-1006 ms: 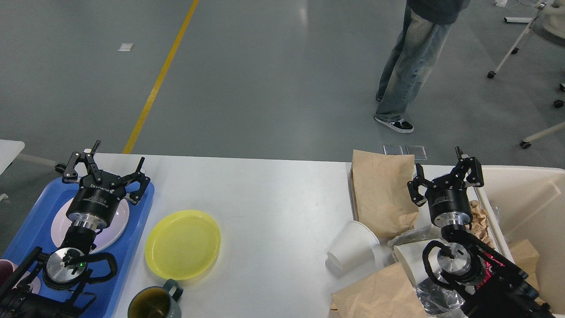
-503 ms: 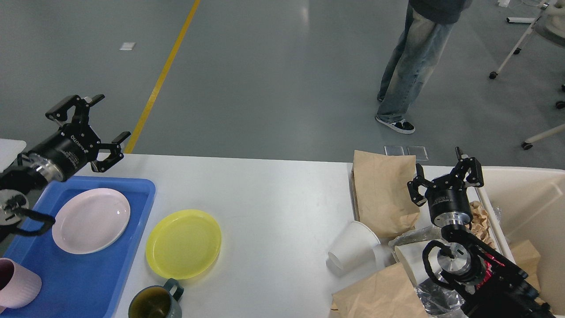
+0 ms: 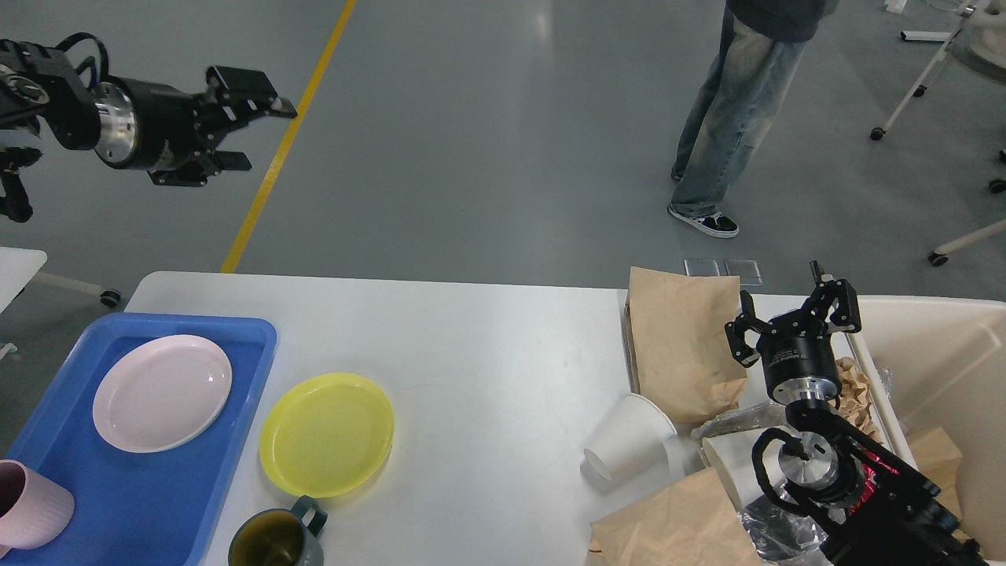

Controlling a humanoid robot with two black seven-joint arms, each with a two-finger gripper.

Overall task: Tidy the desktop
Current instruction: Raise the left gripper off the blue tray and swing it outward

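Head view: the desktop point(image 3: 487, 354) fills the lower half of the frame, long axis running left to right; the left gripper point(image 3: 255, 118) is seen raised at upper left, over the floor beyond the far table edge, fingers apart and nothing held; the right gripper point(image 3: 794, 318) is seen at right centre, fingers spread, empty, hovering just right of the brown paper bag point(image 3: 680, 346).

Dishes lie at lower left: a blue tray point(image 3: 236, 409) holding a pink plate point(image 3: 161, 391) and a pink cup point(image 3: 31, 503); a yellow plate point(image 3: 326, 434) lies just beside the tray on bare table; a dark green mug point(image 3: 275, 538) sits at the bottom edge, near the yellow plate.

Rubbish lies at lower right: a tipped white paper cup point(image 3: 625, 444), a second brown bag point(image 3: 676, 523) at the bottom, crumpled paper and plastic under the right arm; a beige bin point(image 3: 943, 338) stands at far right.

Judged: the yellow plate lies below and slightly right of the left gripper, well apart, and that arm is much nearer to it; the paper cup and bags are nearest the right gripper, the bin just to its right. The table centre offers open room for moving; the mug sits near the front table edge, so care is called for there. A person point(image 3: 739, 118) stands on the floor at upper right, well apart from the table.
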